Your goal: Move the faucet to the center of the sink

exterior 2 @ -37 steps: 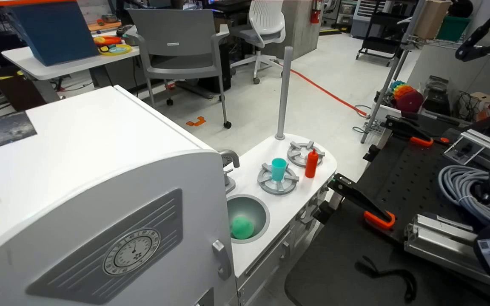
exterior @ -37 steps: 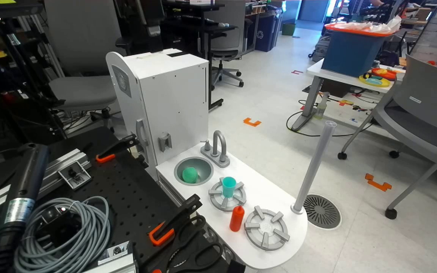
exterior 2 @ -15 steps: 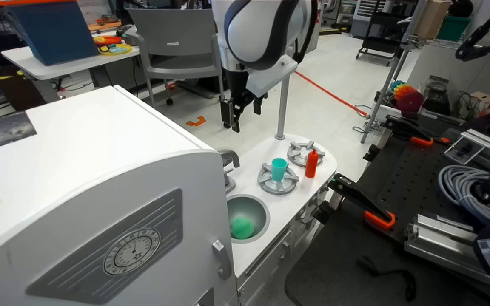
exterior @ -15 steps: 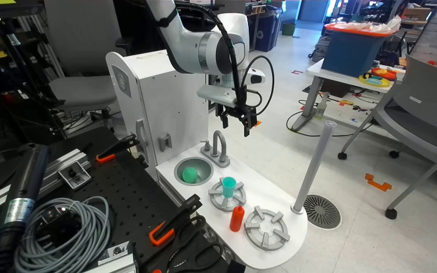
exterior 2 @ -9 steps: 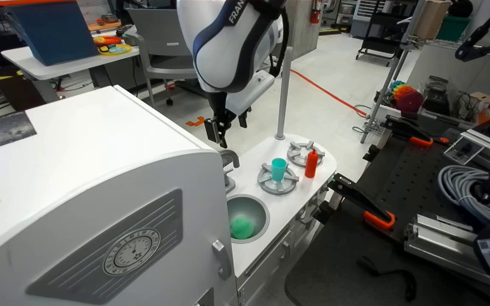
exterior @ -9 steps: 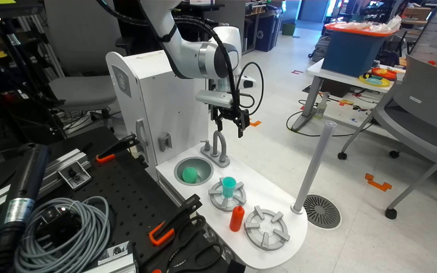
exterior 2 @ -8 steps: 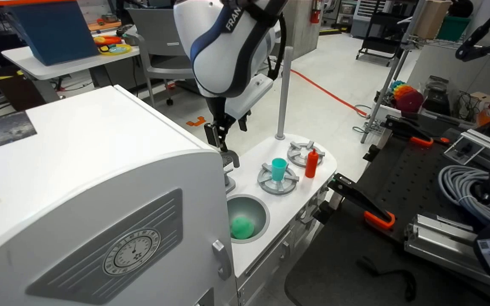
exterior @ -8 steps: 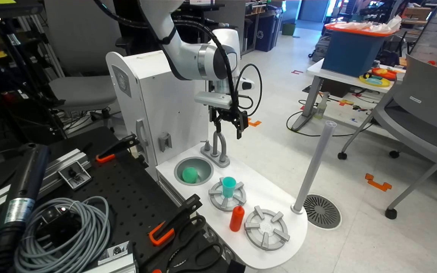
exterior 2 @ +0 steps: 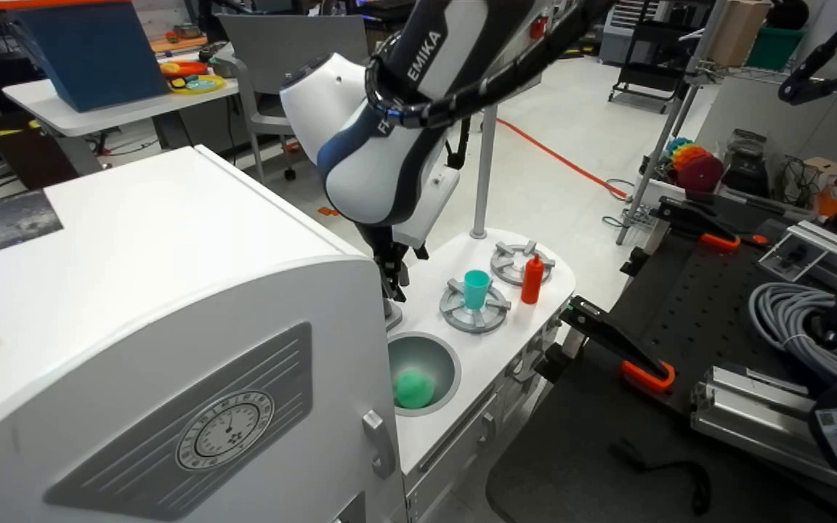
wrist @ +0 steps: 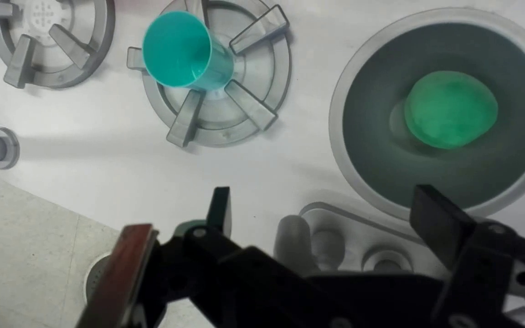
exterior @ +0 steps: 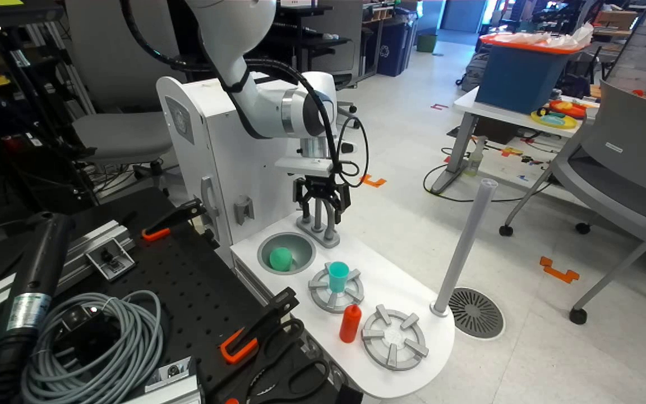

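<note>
The faucet, just beside the sink, should handle as light, rigid, slippery plastic; grasp the arched spout. The long axis of its base runs alongside the sink, the spout apparently pointing along that axis, not over the sink. The gripper straddles the faucet, jaws parted; contact cannot be told.

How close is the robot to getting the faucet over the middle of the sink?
Getting there looks done: the fingers are down by the faucet. In hand: lining up, it seems; in the wrist view they stand open with the spout between them, not gripping yet. Still to do: probably turning the spout, since its tip is beside the sink, not over it.
</note>
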Controlling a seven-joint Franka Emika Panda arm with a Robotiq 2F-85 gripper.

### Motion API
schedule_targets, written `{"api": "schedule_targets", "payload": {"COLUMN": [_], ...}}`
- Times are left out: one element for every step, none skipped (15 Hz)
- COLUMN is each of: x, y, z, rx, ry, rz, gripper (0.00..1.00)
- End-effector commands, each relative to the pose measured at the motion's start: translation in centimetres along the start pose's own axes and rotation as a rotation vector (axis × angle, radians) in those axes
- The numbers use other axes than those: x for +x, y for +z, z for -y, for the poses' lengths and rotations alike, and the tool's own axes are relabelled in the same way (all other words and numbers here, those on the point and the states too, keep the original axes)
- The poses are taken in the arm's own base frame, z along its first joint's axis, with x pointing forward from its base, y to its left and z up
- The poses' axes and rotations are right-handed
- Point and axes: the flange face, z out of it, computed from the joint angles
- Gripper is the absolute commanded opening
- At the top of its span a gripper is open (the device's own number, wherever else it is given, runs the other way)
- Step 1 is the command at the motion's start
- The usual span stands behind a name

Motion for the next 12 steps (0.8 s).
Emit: {"api": "schedule_targets", "payload": {"x": [1.0,1.2,1.5,1.8,2.0,2.1,2.1,2.1,2.0,1.6,1.2,0.7], "y": [0.9,1.0,1.0,0.9,0.9,0.8,0.8,0.9,1.0,1.3,1.5,1.7], "z": [1.9,2.5,3.0,3.5,3.7,4.0,4.2,4.3,4.4,4.8,5.1,5.7], "rx": [-0.086,-0.108,-0.127,-0.144,-0.154,-0.163,-0.171,-0.175,-0.171,-0.152,-0.135,-0.112], "ry": [-0.128,-0.169,-0.21,-0.249,-0.275,-0.305,-0.329,-0.351,-0.362,-0.369,-0.375,-0.377], "rz": [0.011,0.001,-0.013,-0.028,-0.034,-0.042,-0.047,-0.045,-0.038,-0.024,-0.01,0.011], "gripper": [1.0,1.0,1.0,1.0,1.0,1.0,1.0,1.0,1.0,1.0,1.0,1.0]}}
